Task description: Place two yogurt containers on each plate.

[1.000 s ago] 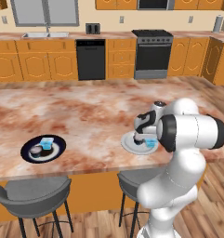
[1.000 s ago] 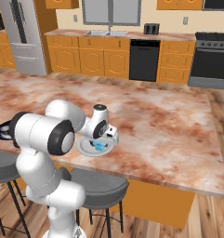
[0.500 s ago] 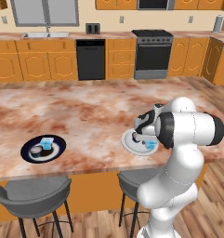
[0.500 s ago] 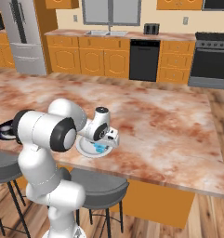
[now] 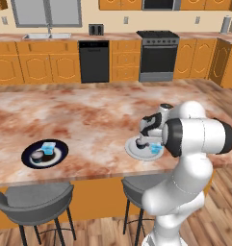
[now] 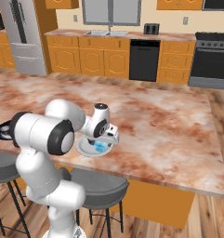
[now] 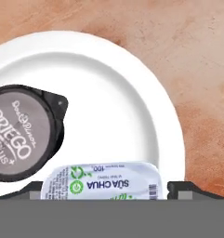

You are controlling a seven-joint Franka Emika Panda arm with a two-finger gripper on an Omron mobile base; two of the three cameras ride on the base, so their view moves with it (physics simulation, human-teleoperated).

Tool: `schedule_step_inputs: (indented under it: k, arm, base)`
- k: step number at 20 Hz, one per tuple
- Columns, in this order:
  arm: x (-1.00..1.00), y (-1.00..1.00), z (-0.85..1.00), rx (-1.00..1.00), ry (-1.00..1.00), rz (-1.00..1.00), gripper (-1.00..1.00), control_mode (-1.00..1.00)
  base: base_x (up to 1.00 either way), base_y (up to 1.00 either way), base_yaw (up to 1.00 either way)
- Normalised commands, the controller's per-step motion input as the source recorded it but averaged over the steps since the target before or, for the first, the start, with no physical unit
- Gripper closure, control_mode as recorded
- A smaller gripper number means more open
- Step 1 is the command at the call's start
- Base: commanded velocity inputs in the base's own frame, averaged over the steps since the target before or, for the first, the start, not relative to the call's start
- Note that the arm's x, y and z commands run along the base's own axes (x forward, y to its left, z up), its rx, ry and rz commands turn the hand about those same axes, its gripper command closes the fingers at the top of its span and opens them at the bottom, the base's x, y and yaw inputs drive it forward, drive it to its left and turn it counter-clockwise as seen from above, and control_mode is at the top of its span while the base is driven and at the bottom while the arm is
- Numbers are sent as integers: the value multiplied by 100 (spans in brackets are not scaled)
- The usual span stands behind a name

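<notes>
In the hand view the light grey plate [image 7: 132, 97] carries a dark round yogurt container [image 7: 21, 132] with a dark grey "Griego" lid and a pale blue squarish one [image 7: 104, 182] lying beside it. My gripper [image 7: 112, 189] hovers just over the blue cup, open, one fingertip [image 7: 190, 188] on each side with a gap. From the left base view the gripper [image 5: 148, 140] is low over that plate [image 5: 132, 150] at the counter's near edge. Far to the left, the black-navy plate [image 5: 59, 153] holds a pale blue cup [image 5: 48, 147] and a dark cup [image 5: 38, 156].
The marbled island counter [image 5: 88, 115] ends close in front of both plates. Two grey bar stools [image 5: 35, 202] [image 5: 146, 185] stand below that edge. My own arm covers part of the black-navy plate [image 6: 2, 131] in the right base view.
The jaws have gone from shut to wide apart, letting go of the pale blue cup, which now rests on the light grey plate. The arm has barely moved.
</notes>
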Motion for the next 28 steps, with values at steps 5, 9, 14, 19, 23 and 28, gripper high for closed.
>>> schedule_step_inputs:
  k: [5,9,14,19,23,28]
  arm:
    - [0,2,27,-4,0,0,-100,-100]
    - [0,5,9,-4,0,0,-100,-100]
    - [-21,2,34,-3,-1,0,-100,-100]
    - [-63,15,52,0,0,0,-100,-100]
    - [-75,26,55,0,-3,0,-100,-100]
    - [-82,28,79,-6,-14,0,-100,-100]
  base:
    - [0,0,0]
    - [0,0,0]
    - [0,0,0]
    - [0,0,0]
    - [0,0,0]
    - [0,0,0]
